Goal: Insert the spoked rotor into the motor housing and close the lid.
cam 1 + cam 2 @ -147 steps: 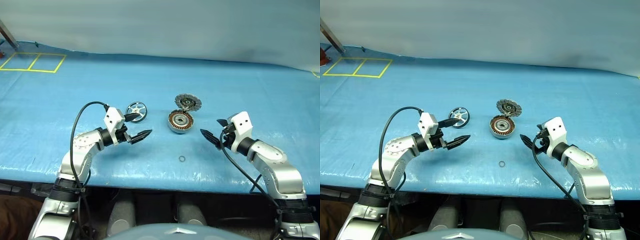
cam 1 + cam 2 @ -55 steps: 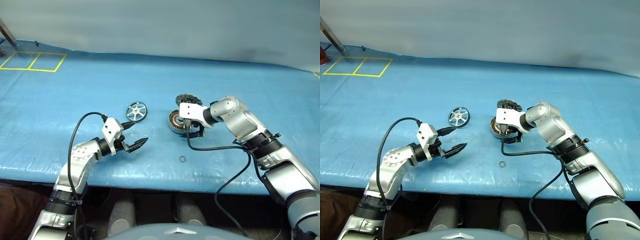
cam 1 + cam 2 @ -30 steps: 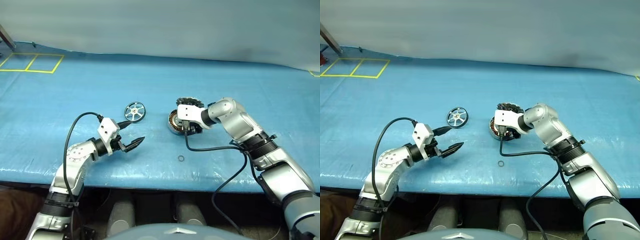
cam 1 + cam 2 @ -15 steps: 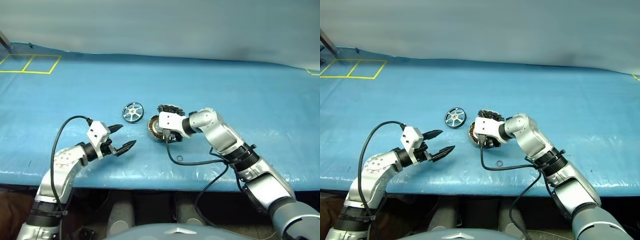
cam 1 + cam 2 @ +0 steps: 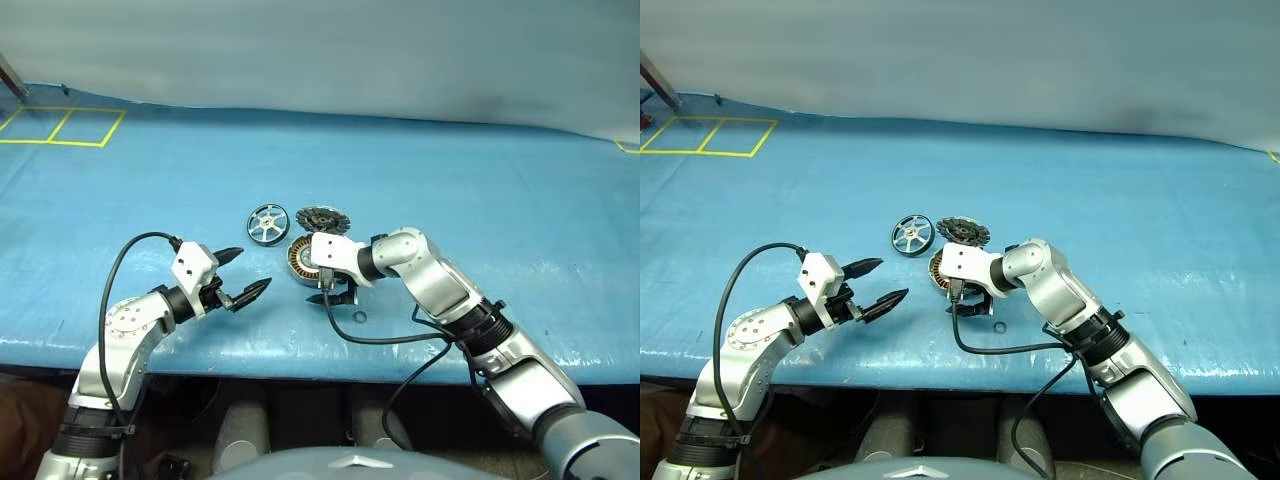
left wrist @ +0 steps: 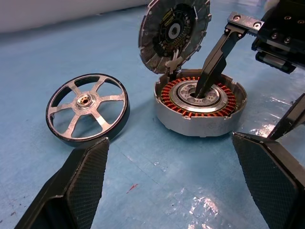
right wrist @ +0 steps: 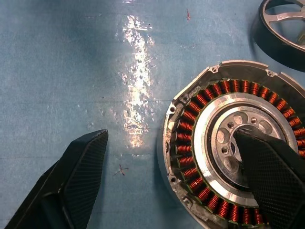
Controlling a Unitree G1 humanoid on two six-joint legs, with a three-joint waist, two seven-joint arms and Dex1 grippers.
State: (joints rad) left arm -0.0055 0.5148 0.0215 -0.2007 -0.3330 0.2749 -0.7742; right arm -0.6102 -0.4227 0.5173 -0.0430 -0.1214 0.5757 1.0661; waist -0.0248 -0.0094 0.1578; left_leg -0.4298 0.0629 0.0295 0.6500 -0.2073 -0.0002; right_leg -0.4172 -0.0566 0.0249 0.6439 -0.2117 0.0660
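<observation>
The motor housing (image 5: 303, 257) lies on the blue tarp with its copper windings facing up. The lid (image 6: 174, 33) stands tilted at its far rim, finned face toward me. Just left of them the spoked rotor (image 5: 265, 223) lies flat. My right gripper (image 5: 325, 283) is open and straddles the housing's near wall. One of its fingers (image 6: 212, 67) reaches into the central hub, the other (image 7: 71, 181) is outside over the tarp. To the left, my left gripper (image 5: 253, 270) is open and empty, pointing at the rotor and housing from a short way off.
A tiny plain metal ring (image 5: 360, 317) lies on the tarp just in front of the right gripper. Yellow tape squares (image 5: 60, 125) mark the far left. The table's front edge (image 5: 300, 350) runs close below both arms.
My right gripper has drawn the housing and its lid left, close beside the rotor, and its jaws have now opened wide. The left arm has held almost still.
</observation>
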